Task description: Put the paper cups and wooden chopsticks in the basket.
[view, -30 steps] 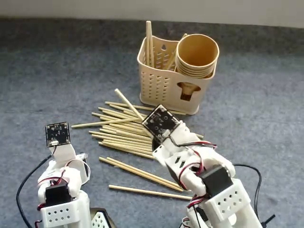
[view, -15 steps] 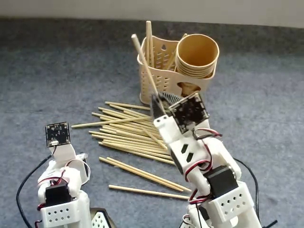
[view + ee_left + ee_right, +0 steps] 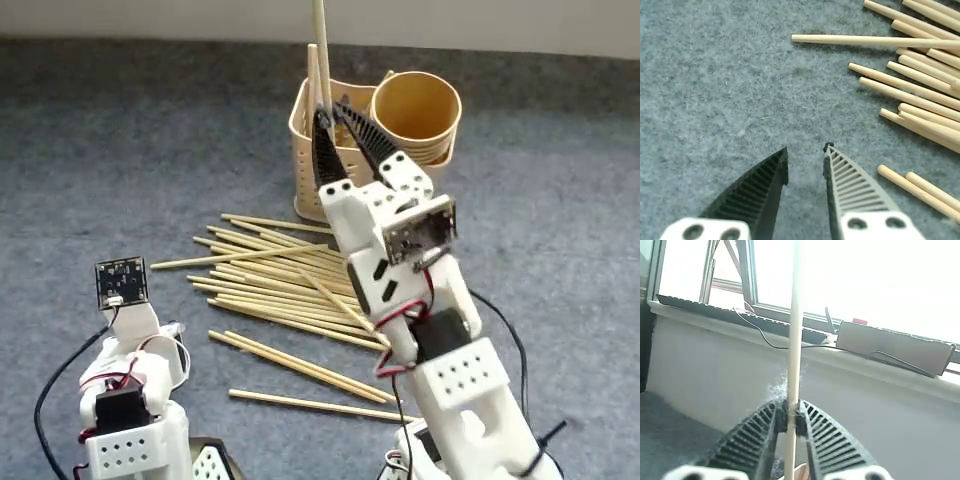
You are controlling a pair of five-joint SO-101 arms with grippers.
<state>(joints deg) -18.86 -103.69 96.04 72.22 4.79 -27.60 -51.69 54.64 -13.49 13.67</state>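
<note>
Chopstick (image 3: pixel 321 40) under carriage: held upright in the right gripper (image 3: pixel 328 112), which is clamped on its lower part directly above the basket (image 3: pixel 303 150) at the far side. In the right wrist view, the stick (image 3: pixel 794 315) is pinched between the fingertips of the gripper (image 3: pixel 789 415), with most of its length standing above them.

I judge it light, stiff and smooth. A round stick like this could pivot in a narrow pinch, so a hold nearer the middle would be steadier.

The cups (image 3: pixel 415 105) sit stacked in the basket's right compartment. The pile (image 3: pixel 260 280) of loose sticks lies on the carpet nearer the arms.

The left gripper (image 3: pixel 805 155) is parted and empty, low over the carpet left of the pile.

A second ago the right arm was down at the pile. It has since lifted, swinging the stick from tilted to vertical. The left arm is unchanged.
</note>
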